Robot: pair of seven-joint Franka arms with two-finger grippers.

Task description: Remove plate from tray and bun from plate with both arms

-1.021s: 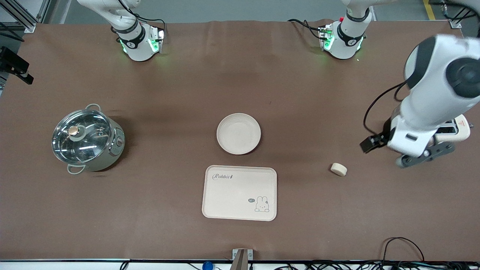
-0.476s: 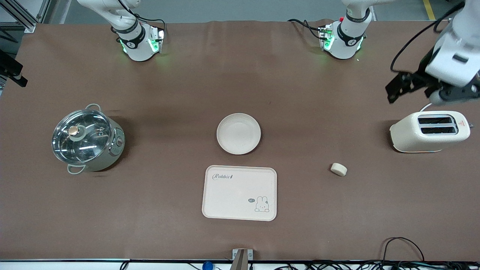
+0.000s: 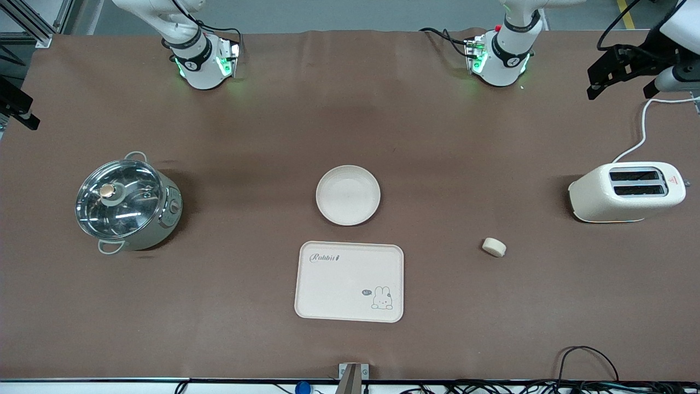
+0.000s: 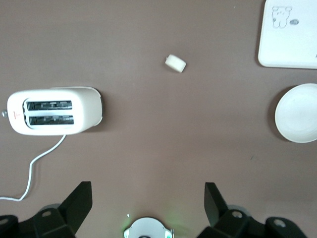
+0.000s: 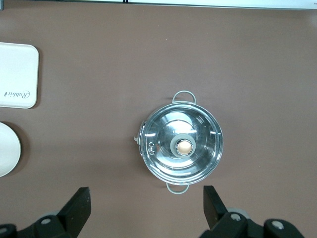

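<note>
The front view shows plate (image 3: 348, 195), tray (image 3: 349, 281) and bun (image 3: 494, 247) lying apart on the table. The wrist views show both grippers' fingers spread and empty: the left gripper (image 4: 147, 204) high over the toaster (image 4: 54, 111), the right gripper (image 5: 146, 208) over the pot (image 5: 181, 147).

pot (image 3: 127, 203) – shiny metal | tray (image 3: 328, 284) – matt | table (image 3: 437, 164) – matt brown

Plate (image 3: 348, 195) — round, cream-white, shallow with a raised rim; lying flat and bare on the brown table, just beside the tray and farther from the front camera, not touching it.

Tray (image 3: 349, 281) — rectangular, cream, rounded corners, bearing "Rabbit" script and a small cartoon rabbit; sitting flat, carrying nothing.

Bun (image 3: 494, 247) — small, pale, thick disc; resting on the table toward the left arm's end, well apart from plate and tray.
</note>
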